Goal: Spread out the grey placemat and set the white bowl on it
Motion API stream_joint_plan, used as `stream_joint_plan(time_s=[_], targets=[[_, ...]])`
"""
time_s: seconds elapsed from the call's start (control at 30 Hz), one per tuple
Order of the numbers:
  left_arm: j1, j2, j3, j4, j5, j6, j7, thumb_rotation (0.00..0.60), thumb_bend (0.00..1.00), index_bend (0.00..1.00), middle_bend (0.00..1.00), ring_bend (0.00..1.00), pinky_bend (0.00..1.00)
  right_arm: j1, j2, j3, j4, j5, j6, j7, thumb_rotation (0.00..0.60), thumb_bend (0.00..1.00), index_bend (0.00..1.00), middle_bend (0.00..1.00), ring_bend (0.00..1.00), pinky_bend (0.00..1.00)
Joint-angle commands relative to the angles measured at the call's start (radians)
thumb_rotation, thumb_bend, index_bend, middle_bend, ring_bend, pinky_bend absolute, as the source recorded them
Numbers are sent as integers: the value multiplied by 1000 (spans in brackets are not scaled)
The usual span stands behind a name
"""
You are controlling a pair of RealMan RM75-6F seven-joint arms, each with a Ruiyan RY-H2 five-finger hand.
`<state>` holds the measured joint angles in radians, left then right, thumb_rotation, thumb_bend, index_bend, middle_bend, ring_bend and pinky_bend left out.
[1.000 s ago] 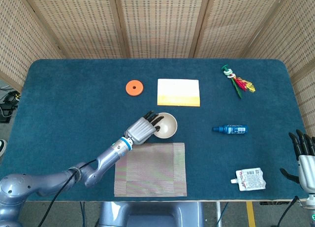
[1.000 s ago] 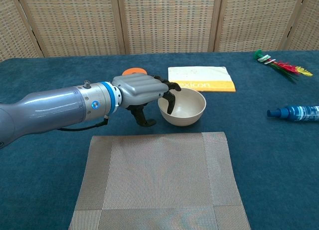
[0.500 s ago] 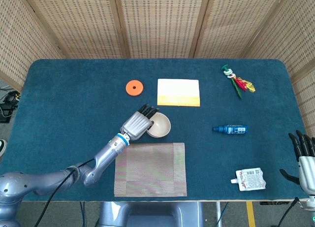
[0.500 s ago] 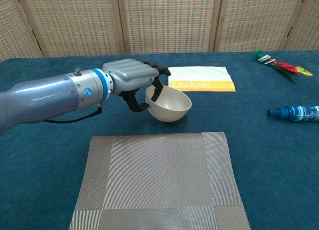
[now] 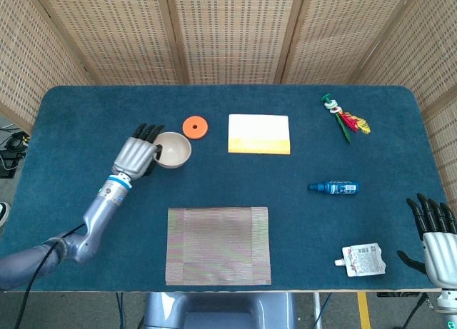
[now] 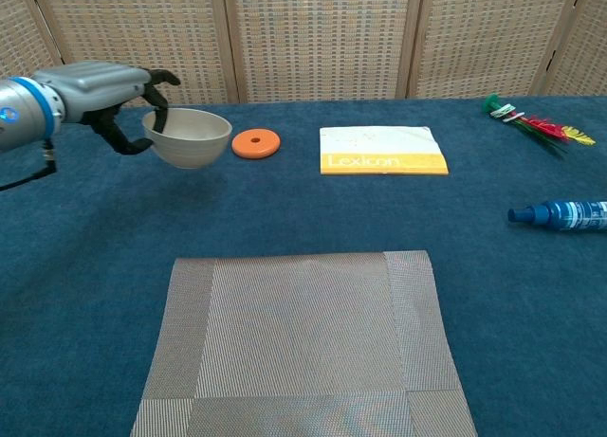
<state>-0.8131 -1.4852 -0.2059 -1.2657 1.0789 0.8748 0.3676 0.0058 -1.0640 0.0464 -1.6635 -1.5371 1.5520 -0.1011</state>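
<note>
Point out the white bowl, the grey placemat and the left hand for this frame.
white bowl (image 5: 175,148), head view, inner hollow.
grey placemat (image 5: 218,245), head view, middle of the weave.
left hand (image 5: 137,156), head view, back of the hand.

Booklet (image 6: 383,150): "Lexicon" in pale letters on the orange band along the near edge, read in the chest view; unreadable in the head view.
Blue bottle (image 6: 560,213): label present, print too small to read.
White pouch (image 5: 363,260): dark printed block and markings on the face, too small to read.
Elsewhere: no readable text, numbers or signs.
</note>
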Motion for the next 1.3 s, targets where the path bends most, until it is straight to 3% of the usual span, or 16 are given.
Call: stream_joint_plan(time_s=[0.03, 0.33, 0.47, 0.53, 0.63, 0.7, 0.93, 1.07, 1.1, 1.2, 1.3], targets=[[86, 60, 35, 105, 43, 3, -195, 600, 493, 662, 0, 0, 0, -2, -2, -6, -4, -10, 3, -6, 600, 0, 0, 0, 0, 0], [157, 41, 80, 319, 115, -22, -437, 600, 493, 667, 0, 0, 0, 5, -10, -12, -9, -25, -7, -22, 600, 0, 0, 0, 0, 0], [171, 22, 94, 372, 139, -39, -499, 600, 473, 602, 0, 0, 0, 8, -12, -12, -12, -27, -11, -24, 600, 0, 0, 0, 0, 0], [173, 20, 98, 379, 144, -54, -511, 600, 368, 477, 0, 0, 0, 8, -12, -12, -12, -25, -11, -25, 600, 0, 0, 0, 0, 0], [183, 29, 95, 364, 140, -59, -520, 600, 50, 82, 0, 0, 0, 6, -10, -10, -11, -23, -8, -21, 600, 0, 0, 0, 0, 0], [198, 38, 88, 342, 152, -27, -553, 600, 0, 0, 0, 0, 0, 5, -8, -10, -11, -21, -6, -16, 600, 0, 0, 0, 0, 0], [243, 83, 97, 274, 273, 144, -688, 600, 0, 0, 0, 0, 0, 4, -3, -11, -12, -23, -4, -5, 600, 0, 0, 0, 0, 0], [262, 118, 132, 213, 388, 264, -730, 600, 0, 11, 0, 0, 0, 4, -2, -12, -13, -24, -5, -3, 600, 0, 0, 0, 0, 0], [265, 125, 159, 161, 461, 323, -747, 600, 0, 31, 0, 0, 0, 4, -2, -12, -14, -26, -4, -3, 600, 0, 0, 0, 0, 0], [274, 133, 210, 99, 553, 378, -763, 600, 12, 162, 0, 0, 0, 3, -1, -11, -15, -26, 0, -3, 600, 0, 0, 0, 0, 0], [270, 125, 257, 59, 634, 399, -735, 600, 113, 368, 0, 0, 0, 2, -1, -9, -14, -22, -1, -4, 600, 0, 0, 0, 0, 0]])
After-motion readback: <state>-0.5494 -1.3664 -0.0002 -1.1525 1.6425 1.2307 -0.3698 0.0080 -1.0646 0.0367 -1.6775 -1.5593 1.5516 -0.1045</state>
